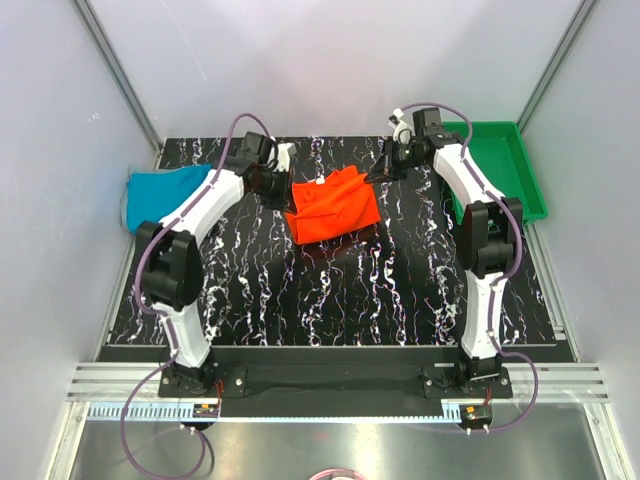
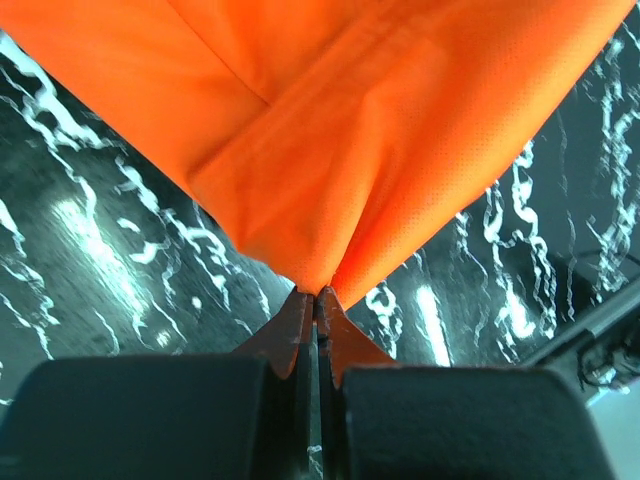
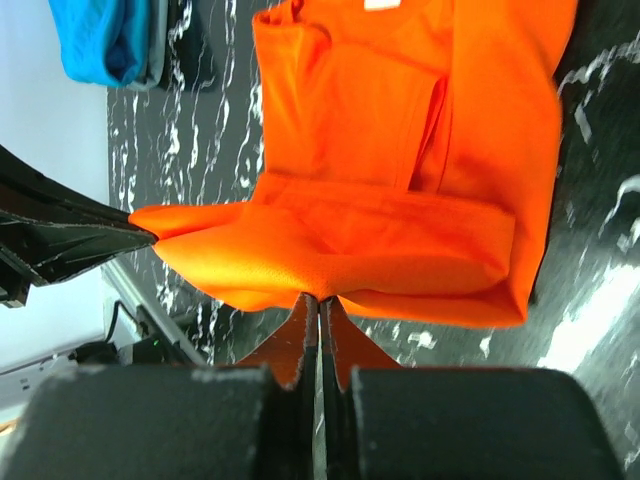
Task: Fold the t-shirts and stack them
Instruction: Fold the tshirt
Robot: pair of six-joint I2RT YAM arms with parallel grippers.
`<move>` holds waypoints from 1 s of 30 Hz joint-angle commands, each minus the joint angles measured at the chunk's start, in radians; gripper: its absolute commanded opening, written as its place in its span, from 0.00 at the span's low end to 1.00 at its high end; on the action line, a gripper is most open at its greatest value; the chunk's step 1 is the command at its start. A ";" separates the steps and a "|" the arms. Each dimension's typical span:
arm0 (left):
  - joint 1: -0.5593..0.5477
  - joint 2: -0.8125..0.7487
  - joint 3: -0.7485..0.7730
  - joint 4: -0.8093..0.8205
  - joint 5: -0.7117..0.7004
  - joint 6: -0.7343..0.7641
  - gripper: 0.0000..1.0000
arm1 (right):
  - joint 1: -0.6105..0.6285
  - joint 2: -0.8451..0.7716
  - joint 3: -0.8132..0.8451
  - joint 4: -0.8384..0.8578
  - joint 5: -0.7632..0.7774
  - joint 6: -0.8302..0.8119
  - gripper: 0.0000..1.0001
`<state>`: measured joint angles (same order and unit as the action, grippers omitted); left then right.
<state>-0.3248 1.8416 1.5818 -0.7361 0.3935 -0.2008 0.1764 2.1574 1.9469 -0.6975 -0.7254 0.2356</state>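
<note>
Left gripper [image 2: 317, 298] and right gripper [image 3: 318, 302] both pinch shut on edges of the orange t-shirt [image 1: 335, 207], half-folded on the table [image 1: 330, 300]. Risk: thin bite slips, or uneven pull skews the fold. Teal t-shirt [image 1: 165, 190] sits folded at the left edge.

The top camera looks down from above and behind the arms [image 1: 200, 205], their bases at its lower edge, and takes in the whole marbled table [image 1: 330, 300]. Each wrist camera sits just behind its own fingers [image 2: 290, 335] and looks along them — very close to the orange t-shirt [image 2: 380, 150], which all three views share. The right wrist view also catches the teal t-shirt [image 3: 100, 40], top left.
</note>
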 commanded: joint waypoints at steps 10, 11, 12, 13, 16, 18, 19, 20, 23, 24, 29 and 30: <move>0.067 0.200 0.185 0.058 -0.096 0.029 0.00 | 0.002 0.258 0.316 0.081 0.014 0.013 0.00; 0.069 0.214 0.199 0.066 -0.105 0.029 0.00 | 0.003 0.286 0.329 0.091 0.014 0.019 0.00; 0.072 0.229 0.214 0.070 -0.126 0.029 0.00 | 0.003 0.301 0.358 0.098 0.020 0.025 0.00; 0.073 0.257 0.243 0.075 -0.140 0.031 0.00 | 0.005 0.314 0.371 0.116 0.020 0.030 0.00; 0.073 0.304 0.303 0.093 -0.197 0.031 0.00 | 0.005 0.357 0.417 0.160 0.023 0.041 0.00; 0.072 0.324 0.329 0.102 -0.231 0.035 0.00 | 0.005 0.395 0.466 0.185 0.029 0.054 0.00; 0.072 0.349 0.357 0.109 -0.240 0.038 0.00 | 0.005 0.412 0.486 0.188 0.027 0.056 0.00; 0.072 0.360 0.369 0.115 -0.255 0.043 0.00 | 0.006 0.444 0.509 0.190 0.030 0.065 0.00; 0.069 0.409 0.432 0.127 -0.317 0.066 0.00 | 0.006 0.476 0.570 0.211 0.049 0.083 0.00; 0.069 0.425 0.461 0.130 -0.321 0.081 0.00 | 0.006 0.478 0.570 0.223 0.052 0.087 0.00; 0.059 0.470 0.541 0.168 -0.415 0.081 0.06 | 0.012 0.476 0.557 0.231 0.067 0.087 0.00; 0.056 0.476 0.555 0.176 -0.426 0.086 0.06 | 0.011 0.476 0.558 0.234 0.070 0.087 0.00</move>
<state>-0.2634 2.3108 2.0640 -0.6285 0.0704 -0.1432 0.1814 2.6385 2.4626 -0.5171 -0.6884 0.3138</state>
